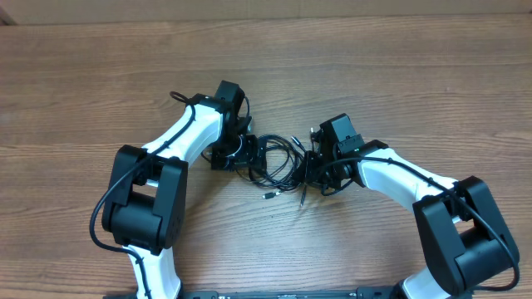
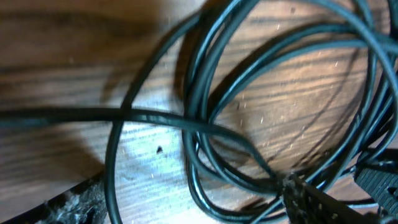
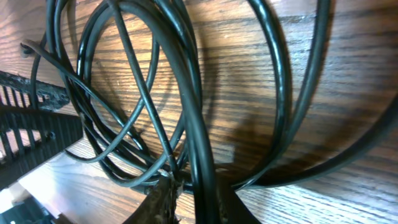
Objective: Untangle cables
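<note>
The cables (image 1: pixel 278 162) are thin black cords lying in a tangled coil on the wooden table between the two arms. Two small plug ends (image 1: pixel 268 196) stick out toward the front. My left gripper (image 1: pixel 243 154) is at the coil's left edge. In the left wrist view its fingers (image 2: pixel 186 208) are wide apart and low over the table, with cable loops (image 2: pixel 205 124) lying between them. My right gripper (image 1: pixel 311 166) is at the coil's right edge. In the right wrist view its fingers (image 3: pixel 198 202) are pinched on a strand of the cables (image 3: pixel 186 106).
The wooden table (image 1: pixel 374 75) stretches on all sides of the coil. The left gripper's black ribbed finger shows at the left of the right wrist view (image 3: pixel 25 130). The right gripper shows at the right edge of the left wrist view (image 2: pixel 380 180).
</note>
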